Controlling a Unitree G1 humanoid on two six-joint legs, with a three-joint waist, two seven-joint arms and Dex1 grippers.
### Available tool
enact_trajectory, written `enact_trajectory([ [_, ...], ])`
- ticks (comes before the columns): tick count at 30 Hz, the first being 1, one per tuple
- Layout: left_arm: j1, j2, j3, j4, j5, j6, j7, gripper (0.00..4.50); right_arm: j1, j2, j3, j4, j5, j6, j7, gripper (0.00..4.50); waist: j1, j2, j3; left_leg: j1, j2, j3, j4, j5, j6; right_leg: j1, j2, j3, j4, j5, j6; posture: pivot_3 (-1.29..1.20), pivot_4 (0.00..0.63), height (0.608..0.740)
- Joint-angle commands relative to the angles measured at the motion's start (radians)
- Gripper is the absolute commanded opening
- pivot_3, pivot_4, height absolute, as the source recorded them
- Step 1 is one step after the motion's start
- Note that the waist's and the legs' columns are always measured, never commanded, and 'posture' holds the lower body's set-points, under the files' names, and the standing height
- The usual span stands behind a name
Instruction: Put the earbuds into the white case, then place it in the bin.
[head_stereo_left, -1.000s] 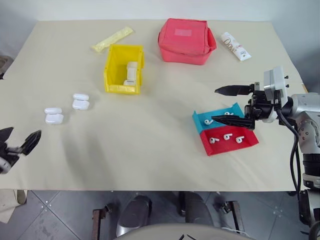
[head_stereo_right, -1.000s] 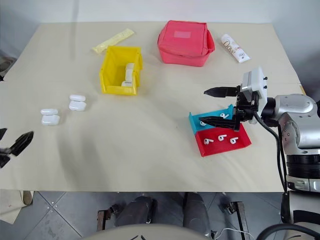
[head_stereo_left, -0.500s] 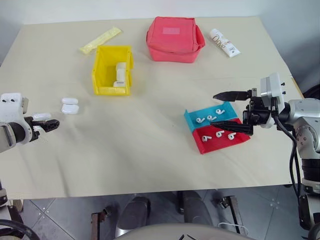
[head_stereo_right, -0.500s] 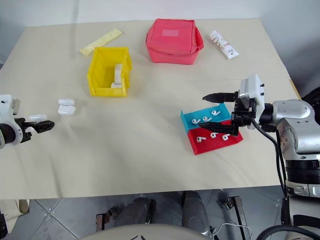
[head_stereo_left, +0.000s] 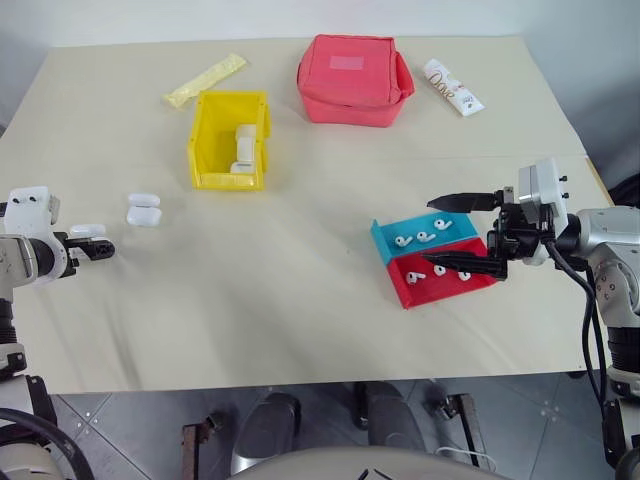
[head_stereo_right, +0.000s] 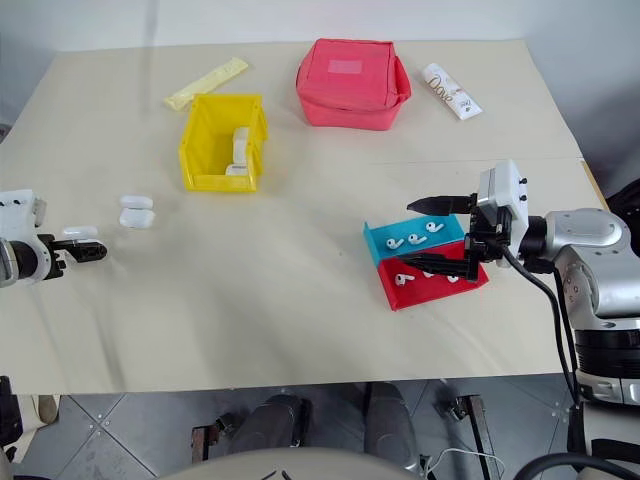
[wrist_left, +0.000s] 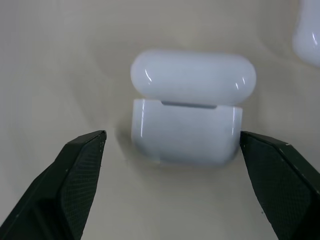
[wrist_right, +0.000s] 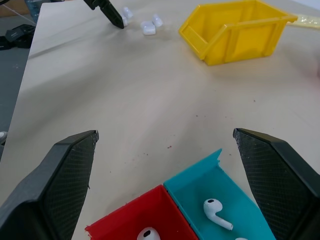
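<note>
Earbuds (head_stereo_left: 418, 238), tiny glossy white plastic pieces with short stems, lie right of centre in the frame in a shallow blue tray (head_stereo_left: 385, 238) and the red tray (head_stereo_left: 410, 293) touching it. Over these trays hovers the right gripper (head_stereo_left: 448, 232), jaws spread wide and empty. At the left edge, the left gripper (wrist_left: 172, 142) has its fingers wide apart on either side of the small glossy white case (wrist_left: 186, 125), lid ajar, not touching it. Upper left of centre stands the bright yellow plastic bin (head_stereo_left: 203, 150).
</note>
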Motion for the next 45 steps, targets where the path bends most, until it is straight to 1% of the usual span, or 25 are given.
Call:
enact_trajectory([
  [1, -0.048, 0.008, -0.03, 0.086, 0.042, -0.054, -0.029, 4.47, -0.003, -0.024, -0.043, -0.04, 0.021, 0.002, -0.001, 4.5, 0.0, 0.0, 0.0, 0.0, 0.0, 0.0, 0.0, 0.0, 0.0, 0.0, 0.0, 0.0, 0.0, 0.0, 0.0, 0.0, 0.15, 0.74],
  [6, -0.121, 0.001, -0.086, 0.198, 0.077, -0.082, -0.068, 4.47, -0.01, -0.028, -0.039, -0.039, 0.017, 0.006, 0.007, 4.5, 0.004, 0.0, 0.0, 0.0, -0.001, 0.0, 0.001, 0.0, 0.0, 0.0, -0.001, 0.0, 0.002, 0.0, 0.0, 0.0, 0.15, 0.74],
  [15, -0.205, -0.002, -0.161, 0.337, 0.148, -0.04, -0.107, 4.47, -0.018, -0.033, -0.034, -0.035, 0.013, 0.009, 0.015, 4.5, 0.003, 0.001, -0.002, 0.001, -0.003, 0.0, 0.001, 0.001, 0.001, 0.0, -0.002, 0.001, 0.004, 0.0, 0.0, 0.0, 0.15, 0.74],
  [19, -0.225, -0.012, -0.116, 0.351, 0.144, -0.016, -0.073, 4.47, -0.019, -0.037, -0.035, -0.034, 0.013, 0.012, 0.016, 4.5, 0.002, 0.002, -0.002, 0.001, -0.002, 0.001, 0.001, 0.001, 0.001, 0.0, -0.001, 0.001, 0.004, 0.0, 0.0, 0.0, 0.15, 0.74],
  [23, -0.232, -0.029, -0.066, 0.35, 0.148, 0.046, -0.024, 4.47, -0.019, -0.037, -0.029, -0.031, 0.01, 0.012, 0.016, 4.5, 0.001, 0.002, -0.002, 0.001, -0.002, 0.001, 0.001, 0.001, 0.001, 0.0, -0.001, 0.001, 0.004, 0.0, 0.0, 0.0, 0.15, 0.74],
  [34, -0.258, -0.06, -0.043, 0.386, 0.157, 0.044, 0.019, 4.47, -0.039, -0.028, -0.014, -0.018, 0.004, 0.015, 0.014, 4.5, 0.003, 0.004, -0.004, 0.002, -0.003, 0.002, 0.002, 0.002, 0.0, 0.0, -0.001, 0.002, 0.005, 0.0, 0.0, 0.0, 0.15, 0.74],
  [37, -0.261, -0.07, -0.047, 0.4, 0.167, 0.028, 0.032, 3.84, -0.035, -0.03, -0.016, -0.023, 0.005, 0.018, 0.013, 4.5, 0.003, 0.005, -0.005, 0.002, -0.003, 0.002, 0.002, 0.002, 0.0, 0.0, -0.002, 0.002, 0.005, 0.0, 0.0, 0.0, 0.15, 0.74],
  [40, -0.275, -0.074, -0.04, 0.42, 0.168, 0.023, 0.041, 2.92, -0.034, -0.031, -0.018, -0.025, 0.005, 0.019, 0.011, 4.5, 0.001, 0.007, -0.006, 0.002, -0.003, 0.002, 0.002, 0.002, 0.0, 0.0, -0.001, 0.003, 0.006, 0.0, 0.0, 0.0, 0.15, 0.74],
  [41, -0.277, -0.075, -0.037, 0.423, 0.168, 0.022, 0.046, 2.79, -0.031, -0.032, -0.02, -0.026, 0.006, 0.019, 0.011, 4.5, 0.001, 0.007, -0.006, 0.002, -0.003, 0.002, 0.002, 0.002, 0.0, 0.0, -0.001, 0.003, 0.006, 0.0, 0.0, 0.0, 0.15, 0.74],
  [44, -0.25, -0.055, -0.028, 0.383, 0.16, 0.028, 0.032, 2.79, -0.018, -0.043, -0.034, -0.038, 0.008, 0.026, 0.004, 4.5, 0.001, 0.007, -0.006, 0.002, -0.002, 0.003, 0.001, 0.002, 0.0, 0.0, -0.001, 0.003, 0.006, 0.0, 0.0, 0.0, 0.15, 0.74],
  [45, -0.222, -0.045, -0.032, 0.34, 0.154, 0.023, 0.011, 2.79, -0.015, -0.047, -0.04, -0.041, 0.01, 0.028, 0.002, 4.5, 0.0, 0.007, -0.006, 0.002, -0.002, 0.003, 0.002, 0.002, 0.0, 0.0, -0.001, 0.003, 0.006, 0.0, 0.0, 0.0, 0.15, 0.74],
])
